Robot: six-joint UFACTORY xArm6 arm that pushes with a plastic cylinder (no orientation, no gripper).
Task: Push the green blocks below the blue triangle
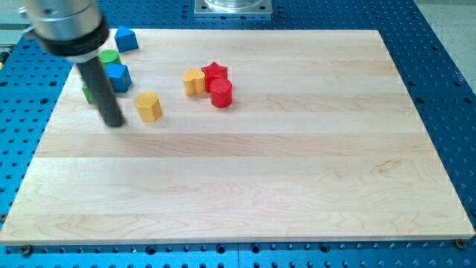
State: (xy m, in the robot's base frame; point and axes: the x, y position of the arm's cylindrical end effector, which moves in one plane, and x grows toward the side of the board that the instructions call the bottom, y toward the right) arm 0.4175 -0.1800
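Observation:
My tip (114,123) rests on the board at the view's left. A green block (109,57) sits just above a blue block (119,77), touching it. A second green block (87,93) shows only as a sliver left of the rod, which hides most of it. Another blue block (126,39), with a peaked top, lies near the board's top left edge, above the first green block. The tip is below and slightly left of the lower blue block, and right of and below the hidden green block. I cannot tell whether the rod touches that green block.
A yellow block (149,106) lies just right of my tip. Further right, a yellow block (194,81), a red star (215,71) and a red cylinder (221,93) form a tight cluster. The wooden board (297,186) sits on a blue perforated table.

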